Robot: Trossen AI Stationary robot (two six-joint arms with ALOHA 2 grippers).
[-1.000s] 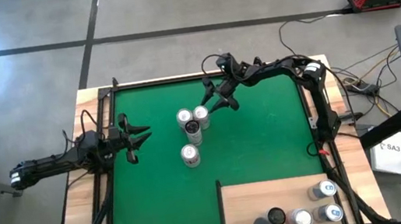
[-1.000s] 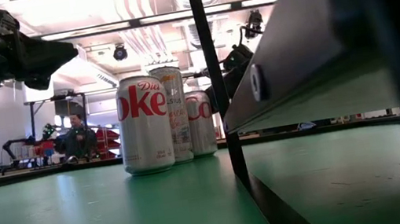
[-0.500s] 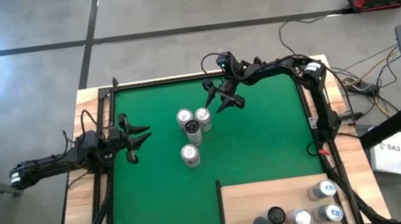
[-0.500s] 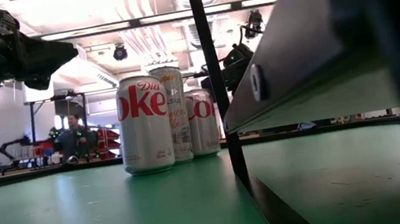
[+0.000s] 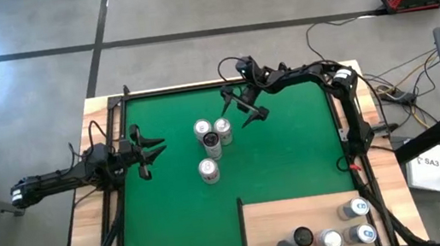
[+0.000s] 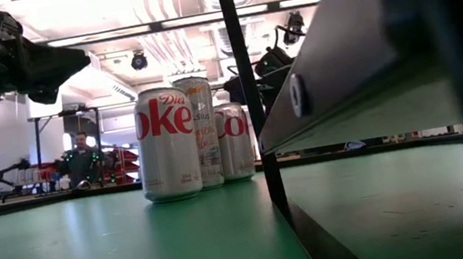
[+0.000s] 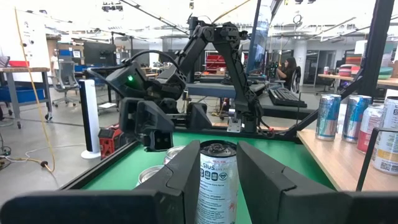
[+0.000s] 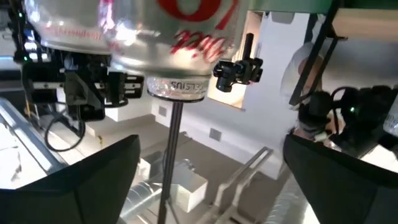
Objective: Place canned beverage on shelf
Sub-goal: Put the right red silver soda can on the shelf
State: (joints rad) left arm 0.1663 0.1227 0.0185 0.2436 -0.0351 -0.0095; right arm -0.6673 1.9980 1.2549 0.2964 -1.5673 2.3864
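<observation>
Right hand [image 5: 244, 108] open, apparently just beside can cluster [image 5: 212, 138].

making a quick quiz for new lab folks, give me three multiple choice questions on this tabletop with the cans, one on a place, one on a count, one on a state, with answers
1. Where is the shelf on the table?
A. near right corner
B. far left corner
C. centre

2. How many cans stand in the cluster on the green mat?
A. two
B. four
C. six

3. How is the right gripper?
A. shut on a can
B. open beside the cluster
C. resting on the shelf

Answers: 1 A, the high view shows the tan panel at the near right. 2 B, four can tops show together. 3 B, its fingers are spread with nothing between them, just right of the cans.
</observation>
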